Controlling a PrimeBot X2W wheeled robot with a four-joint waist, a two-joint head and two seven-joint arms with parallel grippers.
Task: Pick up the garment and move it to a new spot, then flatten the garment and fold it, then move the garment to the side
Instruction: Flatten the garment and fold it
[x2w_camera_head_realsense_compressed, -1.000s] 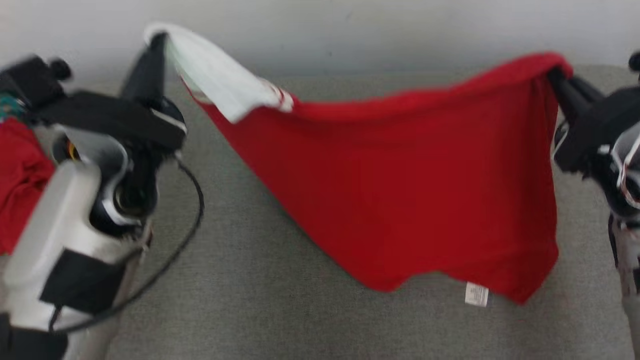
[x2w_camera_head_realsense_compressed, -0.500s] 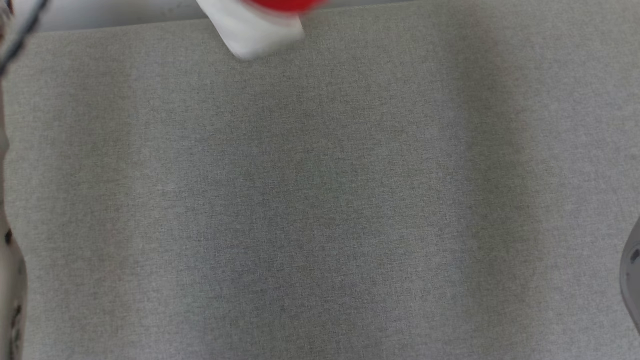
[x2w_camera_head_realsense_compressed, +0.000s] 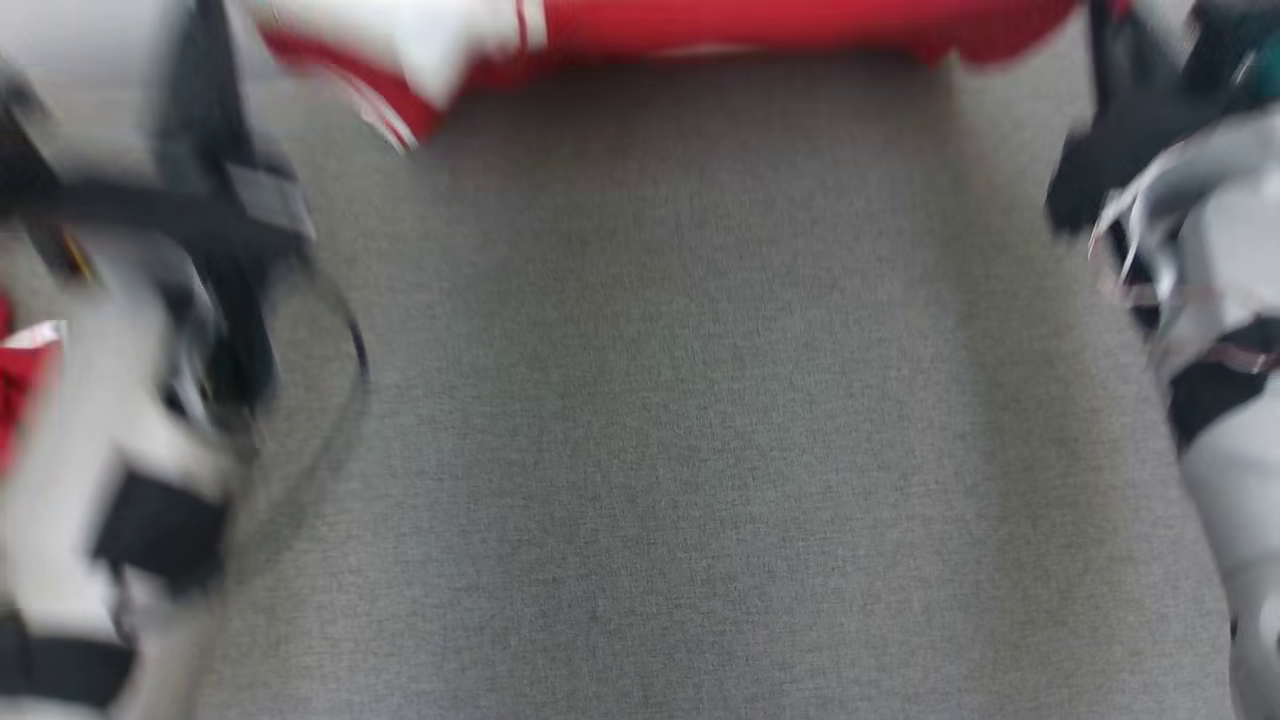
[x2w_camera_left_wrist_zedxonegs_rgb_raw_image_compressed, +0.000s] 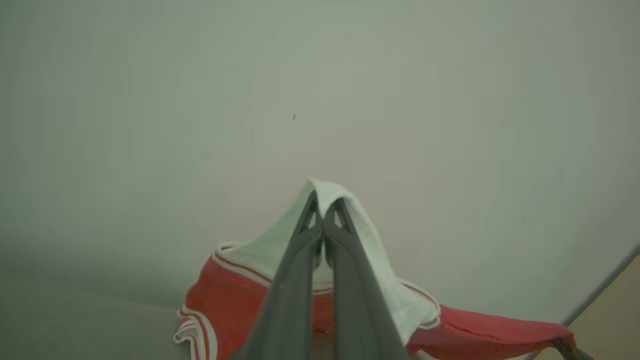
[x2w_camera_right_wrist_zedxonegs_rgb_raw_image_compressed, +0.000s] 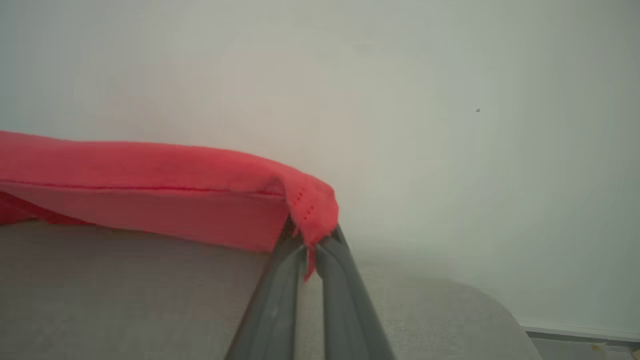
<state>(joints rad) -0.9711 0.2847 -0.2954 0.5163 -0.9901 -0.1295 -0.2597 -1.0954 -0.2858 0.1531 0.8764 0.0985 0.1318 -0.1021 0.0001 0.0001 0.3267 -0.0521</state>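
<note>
Red garment (x2w_camera_head_realsense_compressed: 780, 25), gripped by left end effector (x2w_camera_left_wrist_zedxonegs_rgb_raw_image_compressed: 326, 205), gripped by right end effector (x2w_camera_right_wrist_zedxonegs_rgb_raw_image_compressed: 310, 242)

Head view is motion-blurred all over: left arm (x2w_camera_head_realsense_compressed: 110, 400) and right arm (x2w_camera_head_realsense_compressed: 1220, 300) smear, no joint detail readable. The garment (x2w_camera_head_realsense_compressed: 760, 25) is cut by the top edge. Red patch (x2w_camera_head_realsense_compressed: 15, 390) at the left edge, half hidden behind the left arm, can't tell what it is. Left wrist view: bottom edge crops the left gripper (x2w_camera_left_wrist_zedxonegs_rgb_raw_image_compressed: 326, 201) fingers and the garment. Right wrist view: red hem covers the right gripper (x2w_camera_right_wrist_zedxonegs_rgb_raw_image_compressed: 311, 239) tips, and the garment runs off the left edge.
</note>
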